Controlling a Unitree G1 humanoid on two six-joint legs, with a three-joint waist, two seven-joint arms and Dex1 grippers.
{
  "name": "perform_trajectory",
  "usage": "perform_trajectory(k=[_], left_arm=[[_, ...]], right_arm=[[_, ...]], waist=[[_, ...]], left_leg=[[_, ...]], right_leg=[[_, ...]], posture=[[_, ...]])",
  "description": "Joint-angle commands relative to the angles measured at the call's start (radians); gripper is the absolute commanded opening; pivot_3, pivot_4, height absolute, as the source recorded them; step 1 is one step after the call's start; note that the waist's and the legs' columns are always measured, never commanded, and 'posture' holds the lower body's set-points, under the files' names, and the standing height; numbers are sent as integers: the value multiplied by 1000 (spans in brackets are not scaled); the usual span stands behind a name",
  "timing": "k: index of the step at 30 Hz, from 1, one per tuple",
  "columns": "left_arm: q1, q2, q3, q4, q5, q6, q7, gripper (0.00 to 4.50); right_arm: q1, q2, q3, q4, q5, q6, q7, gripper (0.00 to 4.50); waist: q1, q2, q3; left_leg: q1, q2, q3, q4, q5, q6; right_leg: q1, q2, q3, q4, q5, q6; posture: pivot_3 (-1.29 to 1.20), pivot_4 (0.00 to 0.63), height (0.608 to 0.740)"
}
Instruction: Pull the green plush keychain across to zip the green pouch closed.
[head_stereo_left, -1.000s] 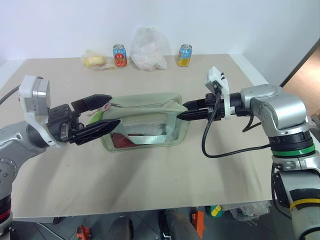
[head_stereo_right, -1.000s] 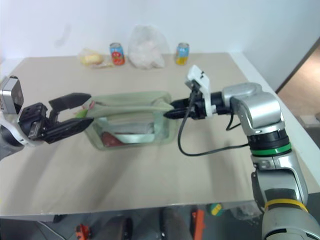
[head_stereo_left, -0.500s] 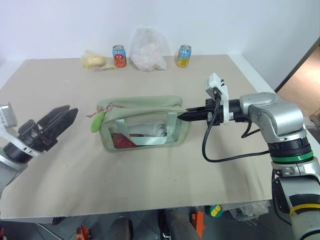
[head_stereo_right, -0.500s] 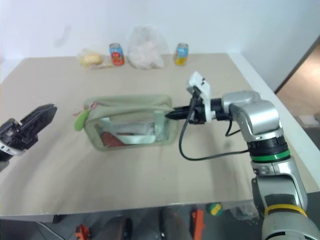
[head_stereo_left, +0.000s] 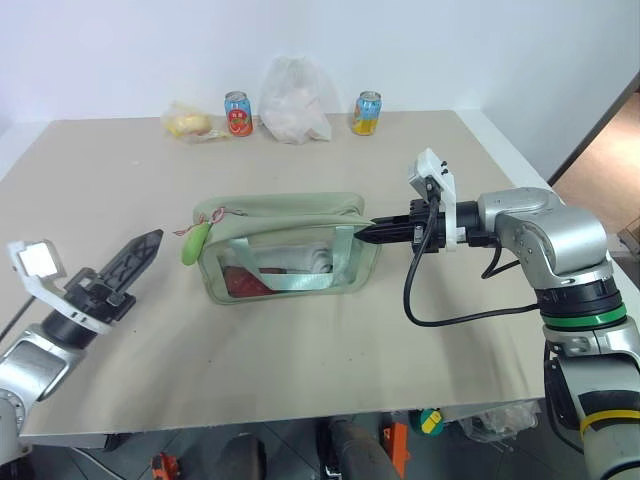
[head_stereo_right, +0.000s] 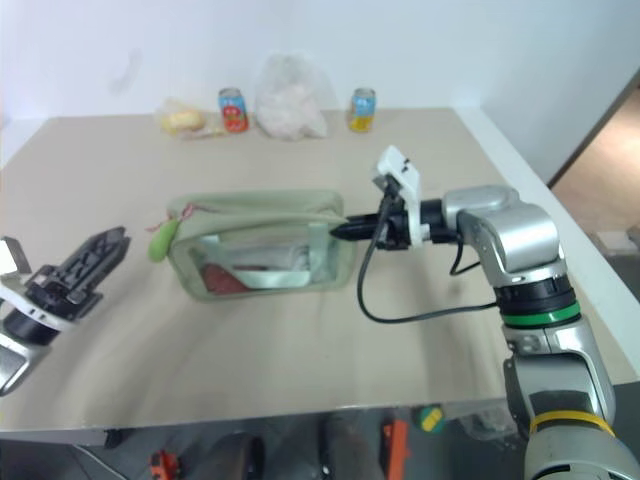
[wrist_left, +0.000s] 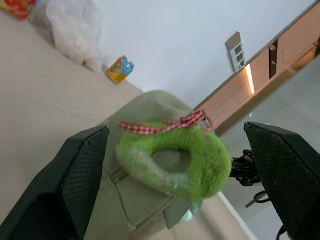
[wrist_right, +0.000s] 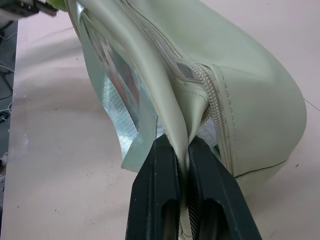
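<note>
The right end effector (head_stereo_left: 372, 233) has its two black fingers pressed together on a fold of fabric at the right end of the green pouch (head_stereo_left: 290, 245); the right wrist view shows the pale material pinched between the fingertips (wrist_right: 167, 165), just beside the end of the zipper (wrist_right: 212, 107). The left end effector (head_stereo_left: 135, 260) hangs low over the tabletop (head_stereo_left: 300, 350) to the left of the pouch, clear of it, with its fingers spread wide apart and nothing between them.

The pouch stands upright near the middle of the tabletop, its clear front window facing the robot and dark red and white contents showing through it. The zipper runs along its top edge. The green plush keychain (head_stereo_left: 191, 243) hangs at the pouch's left end, resting against that corner; in the left wrist view it appears between the spread fingers but apart from them, a lime ring-shaped charm (wrist_left: 172, 162) tied with a red checked ribbon (wrist_left: 160, 125).

Along the far edge of the tabletop stand a red can (head_stereo_left: 238, 112), a white plastic bag (head_stereo_left: 293, 100), an orange can (head_stereo_left: 368, 112) and a small clear bag with something yellow (head_stereo_left: 188, 122).
</note>
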Motion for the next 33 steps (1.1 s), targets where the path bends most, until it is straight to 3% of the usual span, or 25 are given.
perform_trajectory(k=[1,10,24,27,33], left_arm=[[-5,-13,-28,-22,-51,10,38,4500],[-48,-18,-75,22,-87,25,70,4500],[-93,-27,-72,22,-107,9,64,53],[-114,-31,-78,13,-104,-2,66,53],[-309,-35,-129,-13,-112,-35,105,53]], right_arm=[[13,-12,-19,-24,11,7,-3,23],[21,-18,-25,-34,18,16,-15,23],[22,-18,-35,-35,25,21,-32,0],[20,-17,-35,-34,25,21,-33,0],[11,-12,-29,-30,22,20,-33,0]], waist=[[0,0,0],[1,0,0],[1,0,0],[2,0,0],[3,-1,0]], left_leg=[[0,0,0,0,0,0],[0,0,-1,0,0,0],[0,-1,-1,0,0,0],[0,-1,-1,0,0,0],[-1,-1,-1,0,1,-1]], right_leg=[[0,0,0,0,0,0],[0,0,0,0,0,0],[0,0,0,0,0,0],[0,0,0,0,0,0],[1,0,-1,0,1,1]], posture=[[0,150,740],[0,150,740],[0,150,740],[0,150,740],[0,150,740]])
